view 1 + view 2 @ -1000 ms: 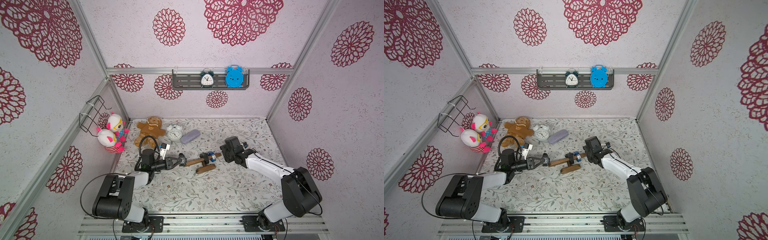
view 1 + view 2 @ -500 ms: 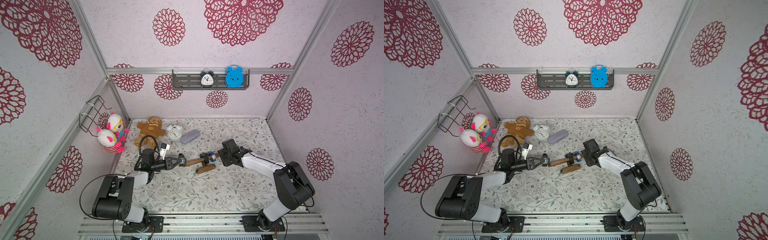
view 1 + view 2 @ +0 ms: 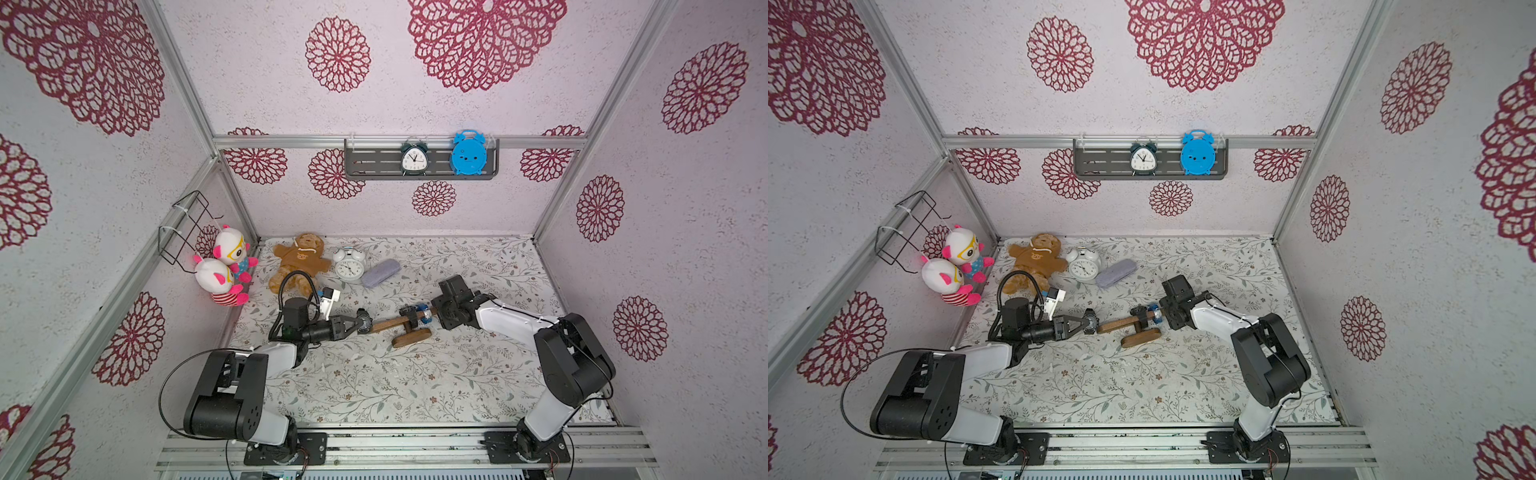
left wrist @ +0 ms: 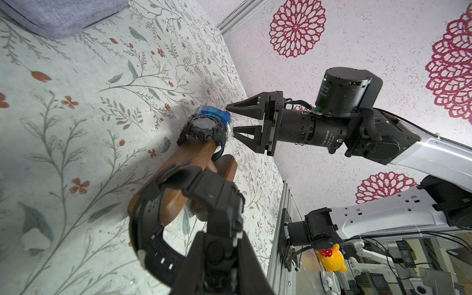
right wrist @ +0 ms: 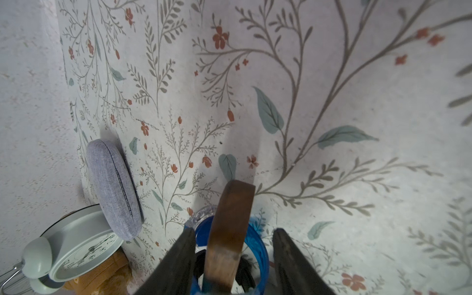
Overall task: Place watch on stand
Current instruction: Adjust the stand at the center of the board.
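The brown wooden stand lies mid-table, its bar pointing left to right on a short foot. My left gripper is shut on a black watch. In the left wrist view that watch's strap loops round the bar's near end. Another black watch and a blue watch sit on the bar near its far end. My right gripper stands open there. In the right wrist view its fingers straddle the bar tip and the blue watch.
A teddy bear, a white alarm clock and a grey case lie along the back left. Two plush toys and a wire basket hang on the left wall. A grey shelf holds two clocks.
My right gripper has moved left and down onto the bar's right end, its jaws a little narrower. The left gripper and its watch have stayed put.
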Controlling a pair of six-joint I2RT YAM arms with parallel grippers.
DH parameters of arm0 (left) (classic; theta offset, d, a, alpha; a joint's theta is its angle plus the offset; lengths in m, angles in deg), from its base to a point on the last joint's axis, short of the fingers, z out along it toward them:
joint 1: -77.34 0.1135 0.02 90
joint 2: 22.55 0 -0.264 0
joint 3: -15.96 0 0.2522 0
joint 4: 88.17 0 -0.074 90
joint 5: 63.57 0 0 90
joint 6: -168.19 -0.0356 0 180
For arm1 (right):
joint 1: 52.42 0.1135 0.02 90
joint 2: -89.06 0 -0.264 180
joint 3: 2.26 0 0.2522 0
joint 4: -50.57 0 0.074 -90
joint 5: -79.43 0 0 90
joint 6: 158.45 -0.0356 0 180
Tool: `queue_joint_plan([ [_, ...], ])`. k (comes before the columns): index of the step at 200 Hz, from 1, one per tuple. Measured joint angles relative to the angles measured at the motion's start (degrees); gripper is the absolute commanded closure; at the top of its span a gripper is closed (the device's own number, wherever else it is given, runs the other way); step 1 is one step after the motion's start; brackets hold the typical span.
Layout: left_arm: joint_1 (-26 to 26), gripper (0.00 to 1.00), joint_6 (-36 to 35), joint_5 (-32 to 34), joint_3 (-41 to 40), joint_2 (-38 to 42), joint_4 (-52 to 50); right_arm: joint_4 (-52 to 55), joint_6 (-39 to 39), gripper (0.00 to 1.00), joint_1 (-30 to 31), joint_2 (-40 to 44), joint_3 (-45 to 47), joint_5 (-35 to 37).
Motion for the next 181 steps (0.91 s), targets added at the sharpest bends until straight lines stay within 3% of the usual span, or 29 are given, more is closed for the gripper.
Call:
queue_joint_plan([
  [181,0.0,0.9,-0.15,0.11,0.55,0.0,-0.52,-3.21,-1.88,0.53,1.01,-3.06,-0.76,-0.13],
])
